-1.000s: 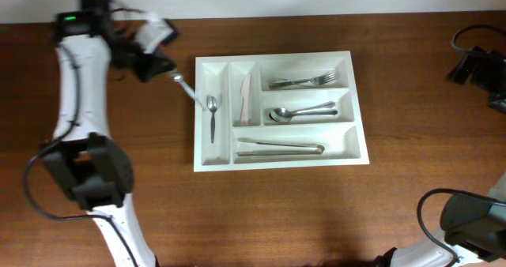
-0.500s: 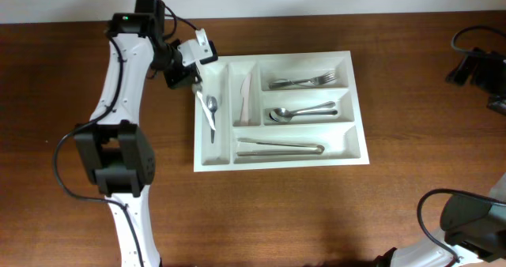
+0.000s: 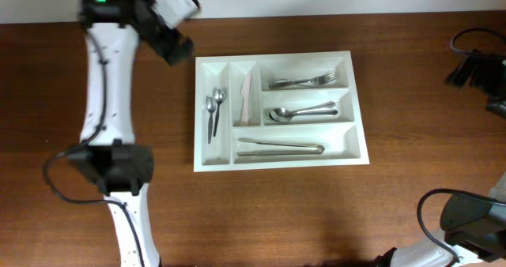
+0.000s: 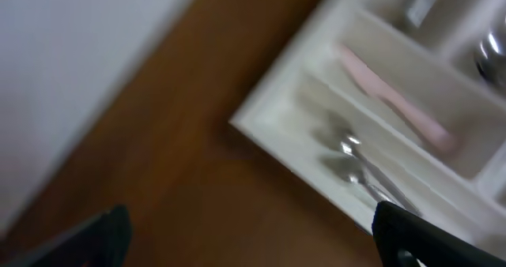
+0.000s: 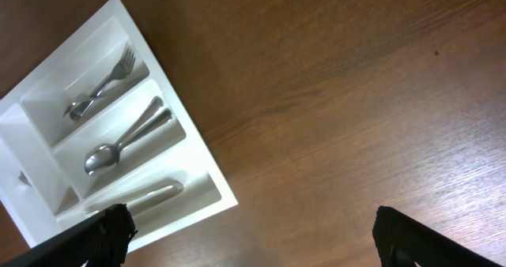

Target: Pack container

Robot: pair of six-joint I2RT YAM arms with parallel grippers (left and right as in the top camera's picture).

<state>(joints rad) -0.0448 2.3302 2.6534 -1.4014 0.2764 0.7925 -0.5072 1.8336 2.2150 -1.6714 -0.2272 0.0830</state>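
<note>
The container (image 3: 277, 164), a white cutlery tray, lies mid-table. Its leftmost narrow compartment holds two small spoons (image 3: 213, 109) side by side, and a pink knife (image 3: 247, 97) lies in the narrow one beside it. Forks (image 3: 301, 81), larger spoons (image 3: 299, 111) and metal tongs fill the three crosswise compartments. My left gripper (image 3: 175, 47) hovers just off the tray's far left corner, open and empty. The left wrist view shows the container's corner (image 4: 269, 129) and the small spoons (image 4: 356, 168), blurred. My right gripper (image 3: 472, 69) is open at the far right edge, away from the tray.
A pale wall (image 4: 71, 69) runs along the table's far edge, close behind the left gripper. In the right wrist view my right gripper (image 5: 253, 243) stands over bare wood with the tray's rim (image 5: 221, 188) to its left. Black cables (image 3: 431, 212) lie near the front right corner.
The left gripper opened and let go of a small spoon, which now lies in the leftmost compartment beside the other. The left arm then pulled back up and left. The right arm stayed still.
</note>
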